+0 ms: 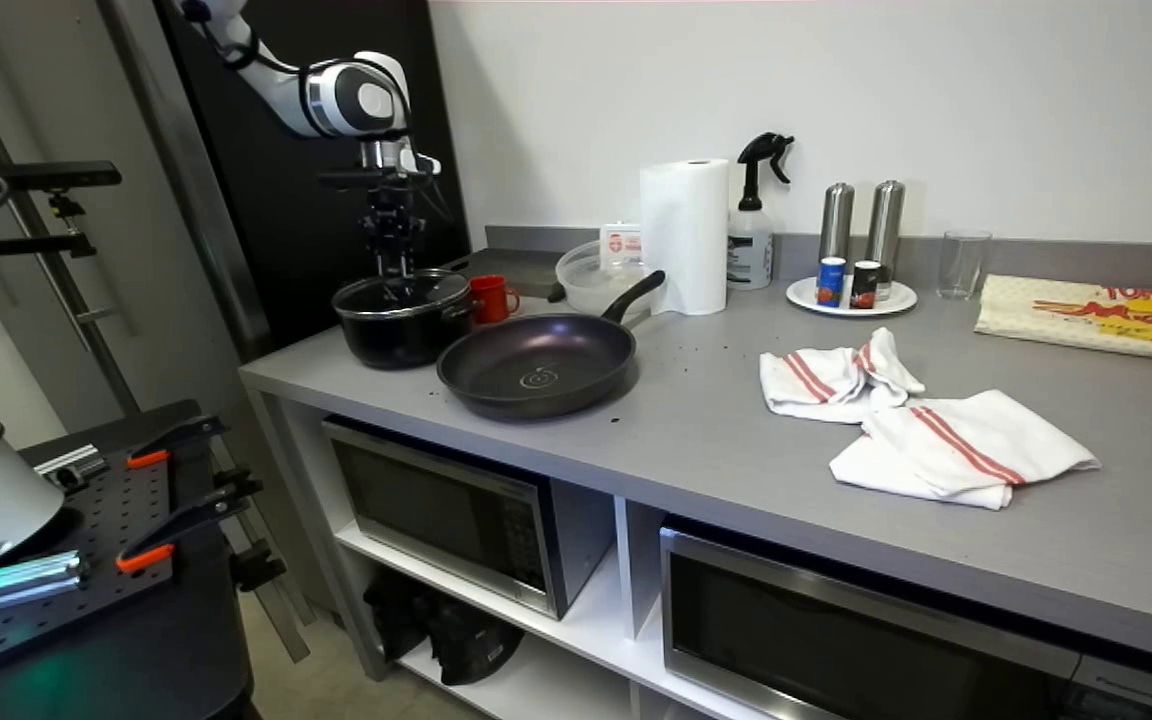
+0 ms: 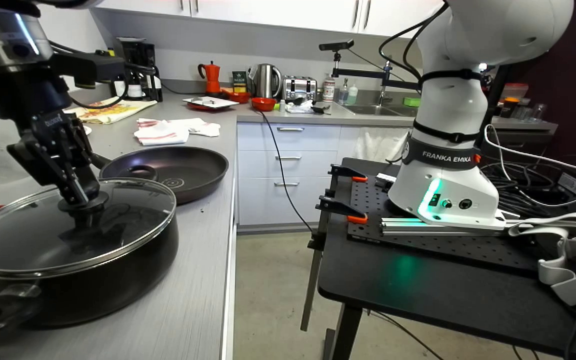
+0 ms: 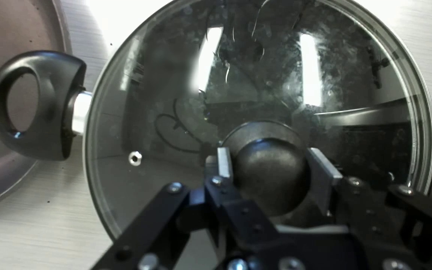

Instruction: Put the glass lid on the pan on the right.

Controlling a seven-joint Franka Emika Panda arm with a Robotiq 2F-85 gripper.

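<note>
The glass lid (image 1: 356, 297) is see-through with a metal rim. It sits level on the smaller, deeper black pot (image 1: 396, 345), and also shows in an exterior view (image 2: 133, 220) and the wrist view (image 3: 156, 112). My gripper (image 3: 268, 165) points straight down at the lid's middle. Its two pads are closed round the dark knob (image 3: 270, 176), at its sides. It also shows in both exterior views (image 1: 396, 272) (image 2: 84, 199). The wide black frying pan (image 1: 536, 365) stands bare beside the pot, and its side shows in the wrist view (image 3: 9, 30).
A red mug (image 1: 491, 298) stands close behind the pot. A clear bowl (image 1: 581, 280), paper towel roll (image 1: 691, 240) and spray bottle (image 1: 751, 250) stand behind the pan. The pan's handle (image 1: 636, 293) points up towards the roll. White cloths (image 1: 946, 445) lie farther along the counter.
</note>
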